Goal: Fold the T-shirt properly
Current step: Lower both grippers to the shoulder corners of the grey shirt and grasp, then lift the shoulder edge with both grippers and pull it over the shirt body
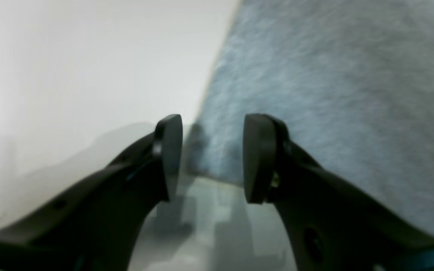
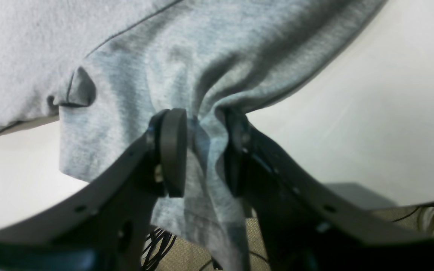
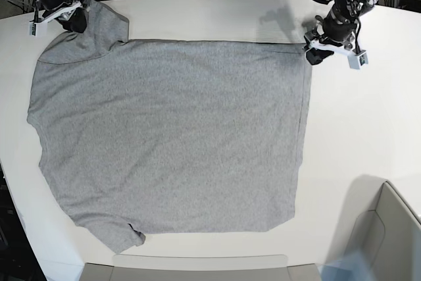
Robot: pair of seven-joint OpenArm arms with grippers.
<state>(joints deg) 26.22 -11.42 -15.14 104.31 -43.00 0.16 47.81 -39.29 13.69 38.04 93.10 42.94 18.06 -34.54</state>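
Flat on the white table (image 3: 368,116): grey T-shirt (image 3: 171,136), plain side up, nearer the left edge. Left hand (image 1: 212,158) parted, empty, at a shirt corner. Right hand (image 2: 202,150) parted around bunched sleeve cloth.

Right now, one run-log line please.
T-shirt: flat, plain side up | left hand: open at hem corner | right hand: around sleeve cloth

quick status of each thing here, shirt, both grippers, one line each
T-shirt: spread flat on the white table, plain side up, not yet folded, one far sleeve bunched up.
Left gripper: jaws open, empty, at the shirt's far corner.
Right gripper: jaws around a bunched fold of the sleeve, cloth not yet pinched between them.
Grey bin: at the near table edge, contents not visible.
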